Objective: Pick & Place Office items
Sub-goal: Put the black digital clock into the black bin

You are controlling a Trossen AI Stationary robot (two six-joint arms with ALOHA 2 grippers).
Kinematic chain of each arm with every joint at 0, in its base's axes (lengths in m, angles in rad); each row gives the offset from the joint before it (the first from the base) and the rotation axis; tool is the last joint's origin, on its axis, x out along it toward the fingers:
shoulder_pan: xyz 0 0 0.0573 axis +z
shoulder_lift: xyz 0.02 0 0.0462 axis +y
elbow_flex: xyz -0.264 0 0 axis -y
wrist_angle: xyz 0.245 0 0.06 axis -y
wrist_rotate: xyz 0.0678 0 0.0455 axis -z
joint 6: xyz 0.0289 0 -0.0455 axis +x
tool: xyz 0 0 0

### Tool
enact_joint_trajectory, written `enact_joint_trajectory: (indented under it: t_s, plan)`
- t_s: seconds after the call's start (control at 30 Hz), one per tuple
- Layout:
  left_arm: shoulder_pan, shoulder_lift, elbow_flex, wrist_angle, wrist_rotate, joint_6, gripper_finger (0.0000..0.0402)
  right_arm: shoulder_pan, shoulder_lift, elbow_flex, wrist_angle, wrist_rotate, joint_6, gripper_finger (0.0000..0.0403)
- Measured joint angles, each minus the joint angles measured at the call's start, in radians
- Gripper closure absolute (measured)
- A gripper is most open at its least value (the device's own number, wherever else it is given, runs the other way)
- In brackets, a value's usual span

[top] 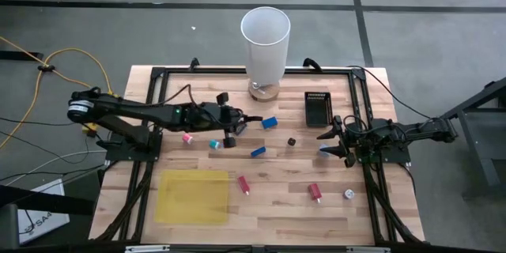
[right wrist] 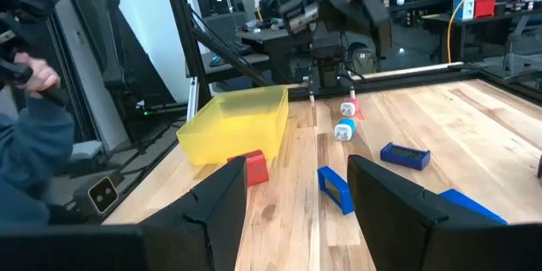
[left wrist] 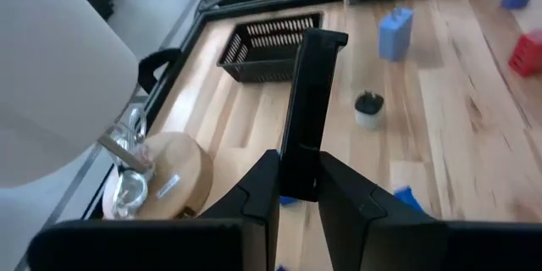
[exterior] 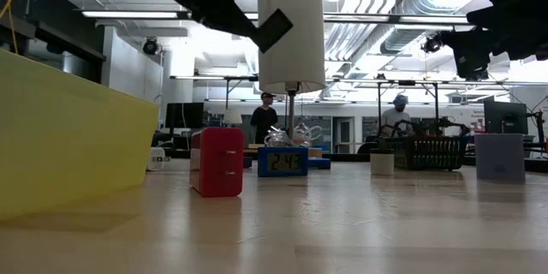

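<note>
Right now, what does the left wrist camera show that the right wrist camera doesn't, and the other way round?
Only the left wrist view: the left hand shut on a dark bar, the black tray, the white cylinder on its wooden base, and a whitish round piece.
Only the right wrist view: the open right hand, the yellow container, a red block beside it, a pink piece, a teal piece, and a person's sleeve.
Both: the wooden table.
</note>
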Motion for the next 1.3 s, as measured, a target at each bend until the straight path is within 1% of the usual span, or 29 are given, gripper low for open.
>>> enact_joint_trajectory:
  t_s: [0.17, 0.3, 0.53, 0.6, 0.83, 0.9, 1.1, 1.3]
  plan:
    - [-0.005, 0.056, 0.000, 0.101, -0.025, -0.024, 0.0346, 0.000, 0.005, 0.000, 0.000, 0.001, 0.000, 0.0212]
    - [-0.004, 0.087, 0.000, 0.148, -0.032, -0.037, 0.0346, 0.000, 0.006, 0.000, 0.000, 0.002, 0.000, 0.0212]
    - [-0.004, 0.100, 0.000, 0.176, -0.028, -0.037, 0.0346, 0.000, 0.005, 0.000, 0.000, 0.002, 0.000, 0.0212]
    - [-0.004, 0.100, 0.000, 0.176, 0.005, -0.037, 0.0346, 0.000, 0.005, 0.000, 0.000, 0.002, 0.000, 0.0212]
    - [-0.005, 0.100, 0.000, 0.180, 0.169, -0.037, 0.0346, 0.000, 0.005, 0.000, 0.000, 0.002, 0.000, 0.0212]
    - [-0.005, 0.100, 0.000, 0.180, 0.199, -0.037, 0.0346, 0.000, 0.005, 0.000, 0.000, 0.002, 0.000, 0.0212]
    - [-0.004, 0.100, 0.000, 0.183, 0.248, -0.036, 0.0346, 0.000, 0.005, 0.000, 0.000, 0.002, 0.000, 0.0212]
    - [-0.004, 0.100, 0.000, 0.187, 0.254, -0.029, 0.0346, 0.000, 0.005, 0.000, 0.000, 0.002, 0.000, 0.0212]
